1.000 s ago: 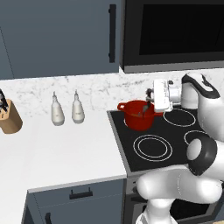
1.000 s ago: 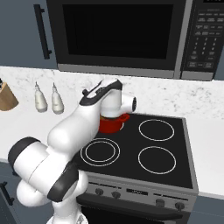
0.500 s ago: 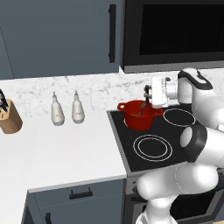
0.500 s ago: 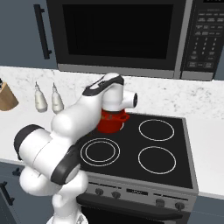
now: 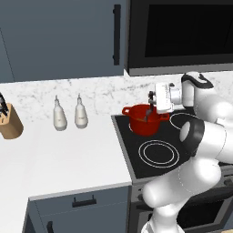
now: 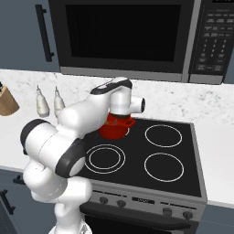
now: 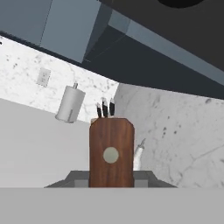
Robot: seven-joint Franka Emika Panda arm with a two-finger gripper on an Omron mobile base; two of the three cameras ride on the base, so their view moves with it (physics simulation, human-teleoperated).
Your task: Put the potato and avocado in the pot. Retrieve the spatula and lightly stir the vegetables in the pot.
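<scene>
The red pot [image 5: 141, 124] stands on the back left burner of the stove; in the right base view my arm covers part of the pot [image 6: 112, 131]. My gripper [image 5: 151, 101] hangs sideways just above the pot's right rim, shut on the spatula [image 5: 149, 112], whose dark handle slants down into the pot. In the hand view the reddish-brown spatula handle [image 7: 111, 140] stands upright in my gripper [image 7: 111, 177], with a fingertip [image 7: 78, 178] on each side. The blade is hidden inside the pot. The potato and the avocado are hidden from every view.
The black cooktop [image 5: 157, 152] has free burners in front of and right of the pot. A microwave [image 5: 182, 36] hangs low above the stove. Two white bottles [image 5: 58, 116] and a knife block [image 5: 10, 120] stand on the counter to the left.
The hand has shifted slightly left over the pot with the spatula still in it. The arm's elbow has swung round. The pot has not moved.
</scene>
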